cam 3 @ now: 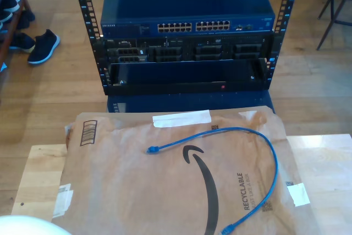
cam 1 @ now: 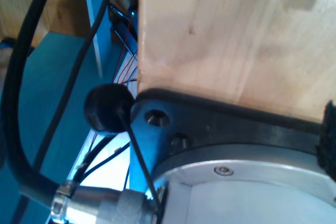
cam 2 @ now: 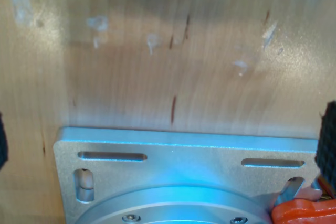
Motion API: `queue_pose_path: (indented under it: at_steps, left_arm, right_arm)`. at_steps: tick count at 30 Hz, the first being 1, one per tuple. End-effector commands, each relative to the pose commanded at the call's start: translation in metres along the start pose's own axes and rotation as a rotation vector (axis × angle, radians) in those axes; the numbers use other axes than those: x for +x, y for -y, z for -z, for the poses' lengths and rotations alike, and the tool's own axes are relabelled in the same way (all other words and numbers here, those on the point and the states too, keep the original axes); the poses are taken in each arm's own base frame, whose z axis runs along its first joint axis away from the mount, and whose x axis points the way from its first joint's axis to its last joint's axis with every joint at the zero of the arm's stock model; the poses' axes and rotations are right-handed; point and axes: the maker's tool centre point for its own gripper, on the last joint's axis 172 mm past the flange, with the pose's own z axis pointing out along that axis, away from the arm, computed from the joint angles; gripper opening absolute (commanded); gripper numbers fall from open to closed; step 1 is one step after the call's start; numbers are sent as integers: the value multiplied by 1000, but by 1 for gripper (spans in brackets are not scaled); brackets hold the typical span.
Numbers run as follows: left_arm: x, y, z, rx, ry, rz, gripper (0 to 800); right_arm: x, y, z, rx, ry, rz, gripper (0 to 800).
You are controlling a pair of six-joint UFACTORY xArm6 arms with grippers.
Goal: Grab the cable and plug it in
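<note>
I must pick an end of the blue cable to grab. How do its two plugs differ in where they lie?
The first plug lies mid-sheet on the brown paper packaging, nearer the rack. The second plug lies at the exterior view's bottom edge, farthest from the rack. Both are small, blue, and lie free.

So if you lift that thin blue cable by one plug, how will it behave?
The thin bright blue cable lies in a loose curve on the brown paper mailer, so it will probably sag and trail behind. It looks light. Its far plug may drag or snag on the creased paper.
</note>
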Motion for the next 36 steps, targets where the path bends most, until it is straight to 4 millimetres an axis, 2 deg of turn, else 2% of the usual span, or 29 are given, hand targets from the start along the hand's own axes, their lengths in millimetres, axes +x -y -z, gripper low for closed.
queue_pose_path:
  at_steps: [36]
  left_arm:
    - [0,0,0,0,0,0,800]
  right_arm:
    - [0,0,0,0,0,0,798]
